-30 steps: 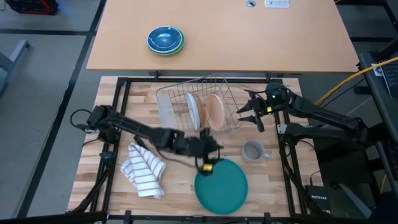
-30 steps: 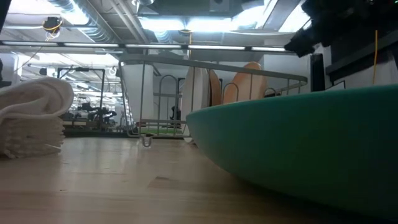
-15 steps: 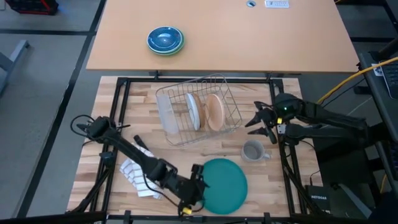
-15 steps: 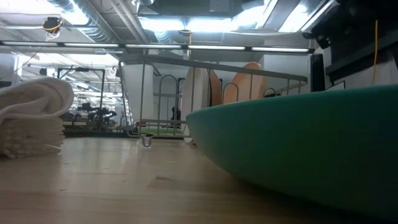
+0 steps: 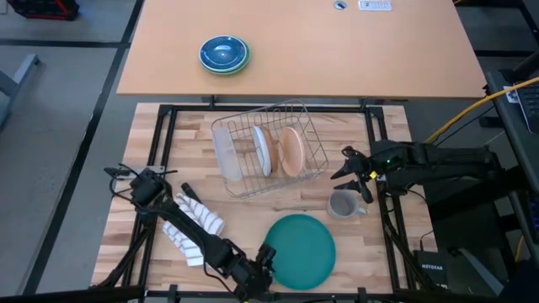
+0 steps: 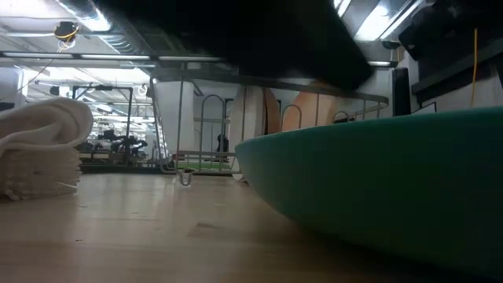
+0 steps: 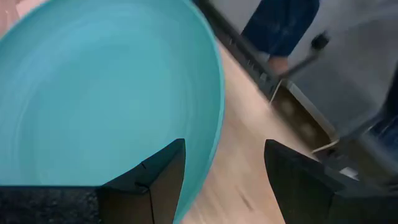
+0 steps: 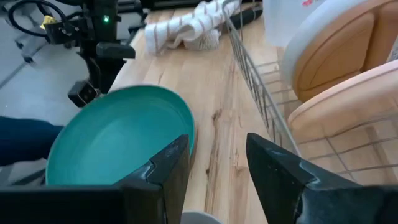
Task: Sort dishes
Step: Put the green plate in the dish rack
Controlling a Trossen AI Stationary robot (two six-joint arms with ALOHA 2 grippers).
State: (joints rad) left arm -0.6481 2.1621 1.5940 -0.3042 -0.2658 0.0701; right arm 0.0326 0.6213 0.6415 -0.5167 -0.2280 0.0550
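The dark green plate (image 5: 301,251) lies flat on the wooden table near its front edge and fills the lower right of the low view (image 6: 377,189). My left gripper (image 5: 268,257) is open at the plate's near-left rim; in its wrist view (image 7: 221,180) one finger stands over the plate's inside and the other outside the rim (image 7: 214,137), with a gap on both sides. The white plate (image 5: 263,151) and the tan plate (image 5: 290,150) stand on edge in the wire rack (image 5: 244,172). My right gripper (image 5: 354,172) hangs open right of the rack, above the grey mug (image 5: 341,204).
A striped towel (image 5: 192,229) lies at the left under my left arm. Blue bowls (image 5: 223,54) sit on the far tan table. A person's blue sleeve (image 7: 280,25) shows beyond the table's near edge. Bare wood lies between the rack and the green plate.
My left gripper has swung from the table's middle, just in front of the rack, toward the near edge and down, rolling as it went, and now straddles the green plate's rim. My right gripper has drawn back from the rack toward the right edge and the mug.
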